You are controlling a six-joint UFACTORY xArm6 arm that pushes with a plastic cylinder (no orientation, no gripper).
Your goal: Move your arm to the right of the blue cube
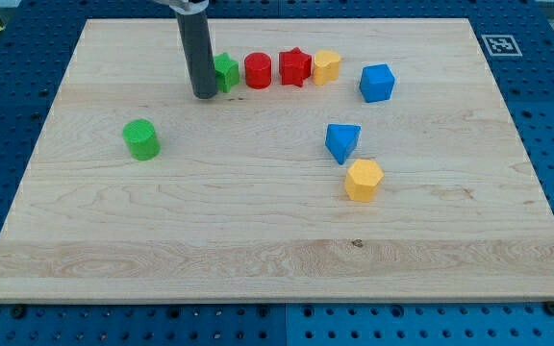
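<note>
The blue cube point(377, 83) sits on the wooden board point(258, 231) at the view's upper right. My tip point(204, 95) rests on the board far to the cube's left, just left of a green star block point(225, 72). The rod rises from the tip to the view's top.
A row runs right from the green star: a red cylinder point(258, 71), a red star point(294, 67), a yellow block point(326, 67). A blue triangular block point(342, 142) and a yellow hexagonal block point(364, 180) lie below the cube. A green cylinder point(141, 139) stands at the left.
</note>
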